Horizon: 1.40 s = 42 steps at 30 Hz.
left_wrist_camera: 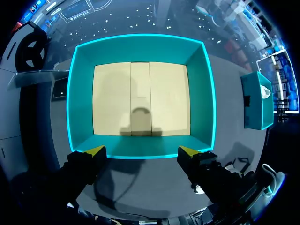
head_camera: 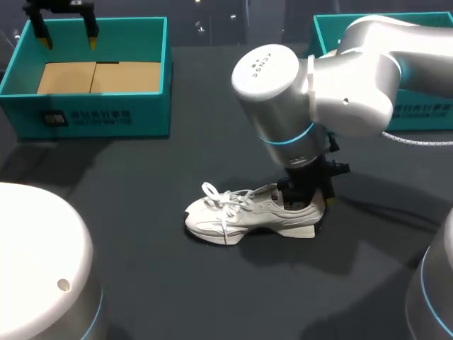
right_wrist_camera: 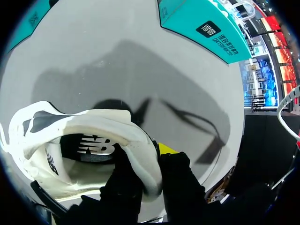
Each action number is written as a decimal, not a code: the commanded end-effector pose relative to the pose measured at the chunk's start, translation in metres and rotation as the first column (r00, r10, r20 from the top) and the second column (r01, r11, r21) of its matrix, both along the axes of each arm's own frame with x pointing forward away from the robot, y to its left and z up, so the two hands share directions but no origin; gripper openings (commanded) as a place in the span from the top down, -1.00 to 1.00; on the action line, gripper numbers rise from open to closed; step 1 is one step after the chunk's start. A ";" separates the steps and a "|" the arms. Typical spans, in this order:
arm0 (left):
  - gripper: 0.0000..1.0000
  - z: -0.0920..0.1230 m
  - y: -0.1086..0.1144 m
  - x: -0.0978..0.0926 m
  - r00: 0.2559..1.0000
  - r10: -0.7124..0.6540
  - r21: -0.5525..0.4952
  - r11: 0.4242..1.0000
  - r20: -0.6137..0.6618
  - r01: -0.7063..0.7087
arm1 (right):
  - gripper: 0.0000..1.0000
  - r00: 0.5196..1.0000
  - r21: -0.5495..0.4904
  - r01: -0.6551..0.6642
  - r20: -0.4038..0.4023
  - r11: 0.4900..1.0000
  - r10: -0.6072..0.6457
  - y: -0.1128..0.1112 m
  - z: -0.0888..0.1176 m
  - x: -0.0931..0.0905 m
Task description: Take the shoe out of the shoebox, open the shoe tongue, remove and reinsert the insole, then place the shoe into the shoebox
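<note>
Shoe point(head_camera: 251, 212) sits mid-table point(head_camera: 141, 283) on its sole, toe to the left, heel to the right. Behind it and off to the left, at the back corner, there's the shoebox point(head_camera: 99, 117); a second box point(head_camera: 425, 106) sits back right, and the shoe lies well apart from both. Left gripper point(head_camera: 67, 32) hangs over the shoebox, clear of it. Right arm comes in from the right and drops onto the heel: right gripper point(right_wrist_camera: 147, 159) has one finger inside the heel and one outside, with the heel wall pressed between them. A cable point(head_camera: 417, 139) hangs in the air in front of the second box.
</note>
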<state>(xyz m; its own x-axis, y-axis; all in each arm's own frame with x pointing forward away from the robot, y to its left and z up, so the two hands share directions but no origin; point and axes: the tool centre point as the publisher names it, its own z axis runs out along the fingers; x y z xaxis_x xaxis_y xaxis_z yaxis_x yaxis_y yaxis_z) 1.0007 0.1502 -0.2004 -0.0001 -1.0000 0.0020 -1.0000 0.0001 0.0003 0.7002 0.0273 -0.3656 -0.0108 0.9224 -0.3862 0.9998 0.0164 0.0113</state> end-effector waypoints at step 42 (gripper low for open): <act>-1.00 0.000 0.000 0.000 1.000 0.000 0.001 1.000 0.000 0.000 | -1.00 0.945 0.415 -0.319 0.074 0.852 0.318 -0.016 0.085 0.003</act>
